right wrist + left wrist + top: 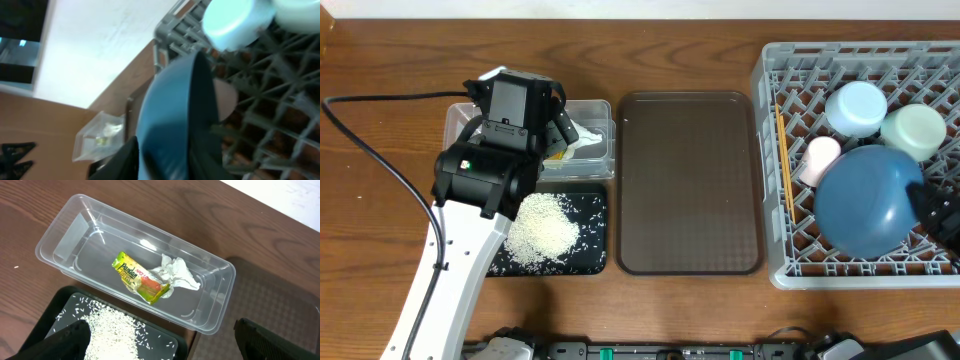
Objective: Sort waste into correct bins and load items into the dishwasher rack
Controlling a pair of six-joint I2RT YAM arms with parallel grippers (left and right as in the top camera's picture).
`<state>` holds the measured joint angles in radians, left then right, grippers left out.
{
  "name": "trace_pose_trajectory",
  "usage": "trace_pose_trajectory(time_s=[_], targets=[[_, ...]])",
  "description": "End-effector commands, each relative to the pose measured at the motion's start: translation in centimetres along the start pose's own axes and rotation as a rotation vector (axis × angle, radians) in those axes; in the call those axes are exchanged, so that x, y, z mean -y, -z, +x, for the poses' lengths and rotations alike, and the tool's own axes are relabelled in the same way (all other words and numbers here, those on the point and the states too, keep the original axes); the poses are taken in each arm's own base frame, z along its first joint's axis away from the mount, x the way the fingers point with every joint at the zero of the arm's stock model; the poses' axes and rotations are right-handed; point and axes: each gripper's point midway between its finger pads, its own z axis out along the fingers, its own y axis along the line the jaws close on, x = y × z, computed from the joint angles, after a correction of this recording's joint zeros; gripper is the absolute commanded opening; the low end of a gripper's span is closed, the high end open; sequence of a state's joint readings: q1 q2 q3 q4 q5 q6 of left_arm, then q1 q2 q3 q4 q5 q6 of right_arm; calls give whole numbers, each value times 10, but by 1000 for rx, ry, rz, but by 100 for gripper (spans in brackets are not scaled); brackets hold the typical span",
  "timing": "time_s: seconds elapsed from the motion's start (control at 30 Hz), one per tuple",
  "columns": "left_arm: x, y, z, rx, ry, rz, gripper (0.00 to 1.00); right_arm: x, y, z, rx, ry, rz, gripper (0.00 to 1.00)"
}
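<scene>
Closest to the right wrist lens, the large dark blue bowl [165, 100] fills the middle of the view, blurred and tilted on its edge. The right gripper [167, 145] straddles its rim, one dark finger on each side. We cannot tell whether the fingers pinch the wall or stand just off it.

From overhead, we see the bowl inside the dishwasher rack [860, 272], towards its near side, with its outer surface turned up and to the left. Just beside it lies the pale pink cup [818, 160]. Behind these sit the small light blue bowl [856, 108] and the small mint green bowl [914, 130], both upside down and next to each other. The two chopsticks [784, 160] lie together along the rack's left wall.

Left of the rack we find the brown serving tray [688, 180]. Further left stands the clear tub [65, 245], holding the green-yellow snack wrapper [137, 277] with the crumpled white tissue [177, 275] touching its end. The black tray [50, 315] sits against the tub's near side. A heap of rice grains [112, 335] lies on it, with loose grains scattered around.

The left gripper [162, 342] hangs above the tub and black tray. Its fingers are spread wide and nothing is between them. Everything rests on the wooden table [400, 60].
</scene>
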<state>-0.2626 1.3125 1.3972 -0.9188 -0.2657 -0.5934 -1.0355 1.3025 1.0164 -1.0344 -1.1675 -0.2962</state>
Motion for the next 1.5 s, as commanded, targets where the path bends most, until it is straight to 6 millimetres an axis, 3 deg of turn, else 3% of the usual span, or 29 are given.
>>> trace_pose_trajectory(time_s=[0.0,0.1,0.23,0.4,0.63,0.83,0.97,1.2,1.33,1.47], targets=[[-4,2,-3,12,-13,-15,95,10,-1,-5,14,-81,33,39],[-4,2,-3,12,-13,-15,95,15,0,-17,45,-94,55,53],[-4,2,-3,12,-13,-15,95,18,2,-39,115,-161,55,63],[-4,2,-3,12,-13,-15,95,14,3,-55,157,-193,35,65],[-4,2,-3,12,-13,-15,95,11,3,-59,160,-171,33,68],[-4,2,-3,12,-13,-15,95,-2,-20,-48,92,-96,41,65],[-4,2,-3,12,-13,-15,95,-17,-46,-35,4,26,82,64],[-4,2,-3,12,-13,-15,95,-26,-90,-2,-173,255,368,70],[-4,2,-3,12,-13,-15,95,-43,-114,17,-226,409,419,73],[-4,2,-3,12,-13,-15,95,-70,-135,41,-285,524,354,76]])
